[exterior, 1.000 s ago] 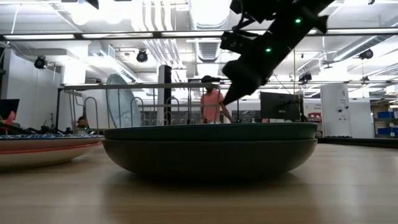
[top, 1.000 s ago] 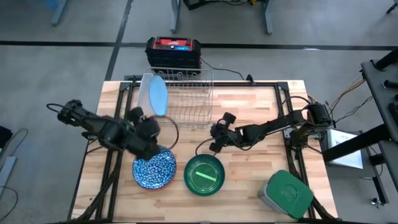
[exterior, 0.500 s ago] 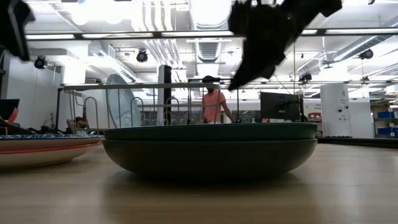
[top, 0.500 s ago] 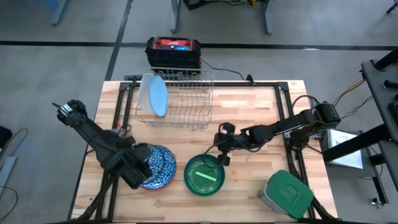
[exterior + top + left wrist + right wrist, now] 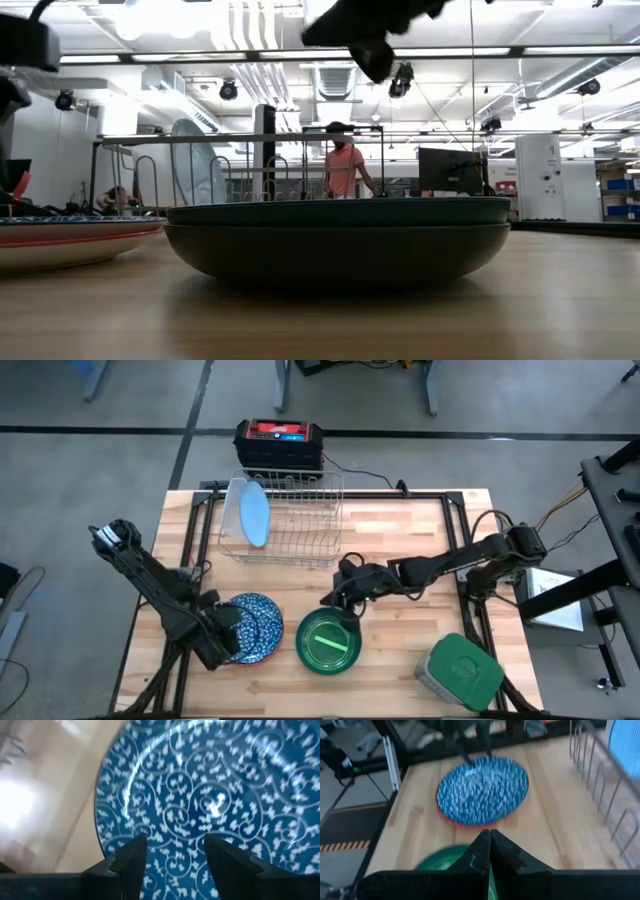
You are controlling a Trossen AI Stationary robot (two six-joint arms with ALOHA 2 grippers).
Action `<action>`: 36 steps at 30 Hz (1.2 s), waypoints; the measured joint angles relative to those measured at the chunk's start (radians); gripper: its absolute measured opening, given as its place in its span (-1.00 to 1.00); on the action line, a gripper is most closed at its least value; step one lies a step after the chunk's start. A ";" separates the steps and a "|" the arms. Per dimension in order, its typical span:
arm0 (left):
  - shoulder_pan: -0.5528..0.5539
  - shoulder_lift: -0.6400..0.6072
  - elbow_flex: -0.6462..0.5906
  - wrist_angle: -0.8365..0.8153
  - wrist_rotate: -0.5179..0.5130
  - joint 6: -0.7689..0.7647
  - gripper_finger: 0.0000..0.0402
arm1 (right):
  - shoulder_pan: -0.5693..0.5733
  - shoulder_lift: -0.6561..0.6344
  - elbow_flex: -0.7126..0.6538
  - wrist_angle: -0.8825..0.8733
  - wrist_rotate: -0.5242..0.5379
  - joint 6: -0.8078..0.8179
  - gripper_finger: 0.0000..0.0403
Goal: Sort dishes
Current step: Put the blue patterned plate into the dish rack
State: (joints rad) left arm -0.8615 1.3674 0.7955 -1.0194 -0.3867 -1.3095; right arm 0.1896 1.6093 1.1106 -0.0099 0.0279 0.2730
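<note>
The dishes are spread over the wooden table. A blue patterned plate with a reddish rim lies flat near the front left, and a dark green bowl with a lime green strip inside it sits just to its right. A light blue plate is stood on edge at the left end of the wire rack, which is set at the far side of the table.

The left gripper is held low over the left edge of the blue patterned plate; its fingers are parted, with only the plate's pattern seen between them, and nothing is gripped. The right gripper is held above the table just beyond the far rim of the green bowl, its fingers pressed together and empty.

A square grey container with a green lid is placed at the near right corner. In the low view a person is seen standing in the room behind the table.
</note>
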 joint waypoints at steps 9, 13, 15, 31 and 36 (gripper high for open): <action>-0.054 0.001 -0.025 0.061 0.013 -0.039 -0.07 | -0.002 0.114 0.142 0.001 -0.001 -0.008 -1.00; -0.074 0.001 -0.032 0.065 0.007 -0.027 -0.07 | 0.007 0.183 0.182 0.002 0.043 0.052 -0.99; -0.086 0.001 -0.039 0.063 0.006 -0.010 -0.07 | 0.012 0.223 0.197 -0.004 0.093 0.078 -0.95; -0.179 0.000 -0.205 0.206 -0.029 -0.087 -0.19 | -0.030 0.567 0.539 -0.191 0.121 0.198 -0.37; -0.180 0.001 -0.209 0.219 -0.040 -0.121 -0.24 | -0.031 0.631 0.625 -0.318 0.122 0.237 -0.25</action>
State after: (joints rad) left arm -1.0420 1.3682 0.5864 -0.8000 -0.4268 -1.4303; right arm 0.1585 2.2401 1.7358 -0.3280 0.1495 0.5098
